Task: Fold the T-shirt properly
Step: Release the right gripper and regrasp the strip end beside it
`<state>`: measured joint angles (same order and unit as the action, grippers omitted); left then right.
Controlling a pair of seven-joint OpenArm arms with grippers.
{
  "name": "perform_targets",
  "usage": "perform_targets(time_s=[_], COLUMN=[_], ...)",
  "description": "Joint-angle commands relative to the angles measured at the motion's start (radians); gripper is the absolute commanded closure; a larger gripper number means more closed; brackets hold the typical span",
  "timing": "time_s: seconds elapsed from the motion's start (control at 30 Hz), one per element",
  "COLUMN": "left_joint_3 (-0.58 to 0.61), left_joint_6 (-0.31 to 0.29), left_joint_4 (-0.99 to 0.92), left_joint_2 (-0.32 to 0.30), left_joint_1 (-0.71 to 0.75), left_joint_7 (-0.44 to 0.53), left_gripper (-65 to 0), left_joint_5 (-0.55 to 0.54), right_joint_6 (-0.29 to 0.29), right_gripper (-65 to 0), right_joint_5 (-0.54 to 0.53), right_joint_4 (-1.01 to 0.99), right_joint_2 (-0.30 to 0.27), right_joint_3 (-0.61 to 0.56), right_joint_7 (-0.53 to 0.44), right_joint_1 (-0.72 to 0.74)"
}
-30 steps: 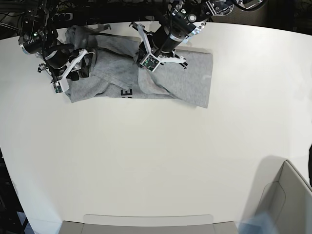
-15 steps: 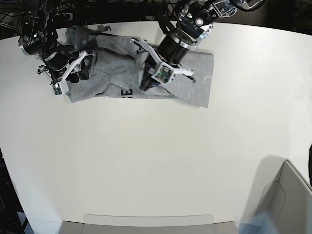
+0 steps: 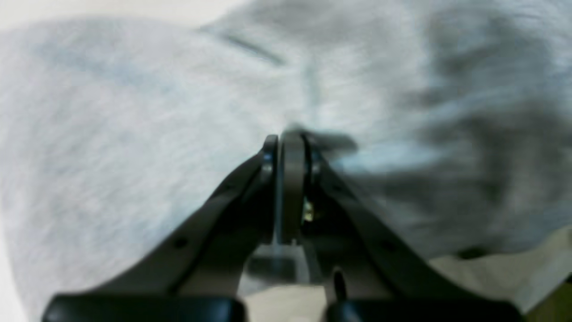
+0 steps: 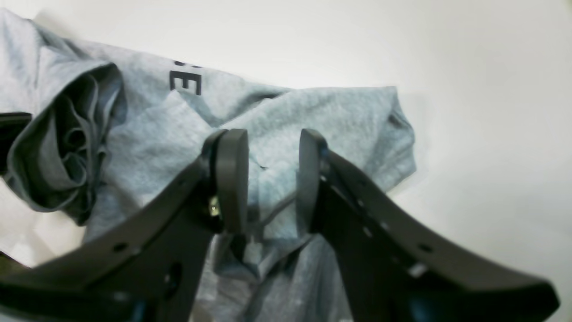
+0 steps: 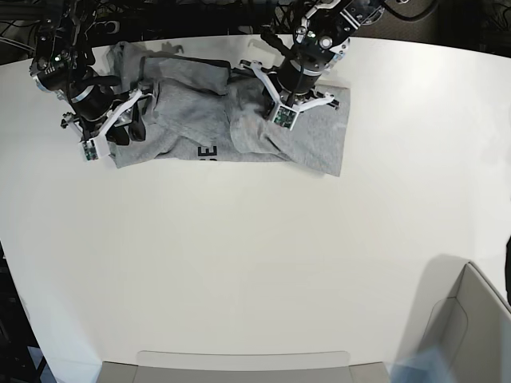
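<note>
The heather-grey T-shirt (image 5: 319,136) lies crumpled along the table's far edge, with black lettering (image 5: 207,152) showing at its near hem. My left gripper (image 5: 294,96) sits over the shirt's middle. In the left wrist view it (image 3: 290,136) is shut, its tips hanging above the grey cloth (image 3: 134,134) and holding nothing. My right gripper (image 5: 134,112) hangs over the shirt's left end. In the right wrist view it (image 4: 270,179) is open, well above the cloth (image 4: 348,129), with the lettering (image 4: 185,82) and a bunched sleeve opening (image 4: 71,147) beyond it.
The white table (image 5: 255,255) stretches toward the near side. A grey bin (image 5: 471,327) stands at the near right corner. A grey tray edge (image 5: 239,363) runs along the near side. Dark cabling and arm bases crowd the far edge.
My left gripper moved down and to the right over the shirt's middle, and the fold under it bunched up. My right gripper barely moved.
</note>
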<state>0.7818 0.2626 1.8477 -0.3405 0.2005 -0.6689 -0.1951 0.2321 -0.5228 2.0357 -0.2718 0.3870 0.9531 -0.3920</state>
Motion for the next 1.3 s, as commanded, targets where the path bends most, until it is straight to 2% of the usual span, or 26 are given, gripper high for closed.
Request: perform_targets(time_s=[0.0, 0.07, 0.13, 0.2, 0.27, 0.33, 0.4, 0.53, 0.67, 0.73, 1.03, 1.13, 1.27], left_joint_3=[-0.003, -0.003, -0.003, -0.003, -0.003, -0.002, 0.000, 0.003, 0.008, 0.008, 0.008, 0.008, 0.008], left_joint_6=[0.002, 0.002, 0.002, 0.002, 0.002, 0.000, -0.001, -0.003, -0.003, -0.003, -0.003, -0.001, 0.000], left_joint_4=[0.043, 0.070, 0.083, 0.082, 0.080, 0.080, 0.080, 0.079, 0.079, 0.079, 0.079, 0.079, 0.079], left_joint_2=[-0.002, -0.007, -0.009, -0.009, -0.009, -0.009, -0.009, -0.009, -0.009, -0.009, -0.007, -0.004, -0.004], left_joint_1=[-0.006, -0.006, -0.006, -0.006, -0.006, -0.006, -0.006, -0.006, -0.003, 0.000, 0.003, 0.003, 0.003], left_joint_7=[0.053, 0.084, 0.088, 0.088, 0.088, 0.088, 0.088, 0.088, 0.088, 0.088, 0.088, 0.088, 0.088], left_gripper=[-2.0, -2.0, -2.0, -2.0, -2.0, -2.0, -2.0, -2.0, -2.0, -2.0, -2.0, -2.0, -2.0], left_joint_5=[0.012, 0.012, 0.012, 0.012, 0.012, 0.012, 0.012, 0.012, 0.012, 0.012, 0.012, 0.009, 0.009], right_joint_6=[0.000, 0.000, -0.001, 0.002, 0.002, 0.002, 0.002, 0.013, 0.146, 0.174, 0.174, 0.174, 0.174], right_gripper=[-19.9, -20.2, -20.3, -21.4, -25.5, -29.2, -29.6, -29.6, -29.6, -29.6, -29.6, -29.6, -29.5], right_joint_5=[-0.017, -0.036, -0.115, -0.262, -0.446, -0.544, -0.550, -0.549, -0.549, -0.549, -0.541, -0.540, -0.469], right_joint_4=[0.021, 0.021, 0.021, 0.020, 0.013, 0.012, 0.001, -0.108, -0.226, -0.255, -0.347, -0.384, -0.399], right_joint_2=[-0.008, -0.008, -0.008, -0.008, -0.008, -0.008, 0.010, 0.055, 0.090, 0.090, 0.088, 0.101, 0.108], right_joint_3=[0.007, 0.008, 0.040, 0.119, 0.211, 0.289, 0.329, 0.358, 0.364, 0.364, 0.367, 0.416, 0.462], right_joint_7=[-0.029, -0.041, -0.064, -0.053, -0.016, 0.053, 0.103, 0.109, 0.114, 0.116, 0.111, 0.109, 0.109], right_joint_1=[0.017, 0.020, 0.015, 0.014, 0.014, 0.014, 0.018, 0.014, 0.000, -0.002, -0.040, -0.045, -0.035])
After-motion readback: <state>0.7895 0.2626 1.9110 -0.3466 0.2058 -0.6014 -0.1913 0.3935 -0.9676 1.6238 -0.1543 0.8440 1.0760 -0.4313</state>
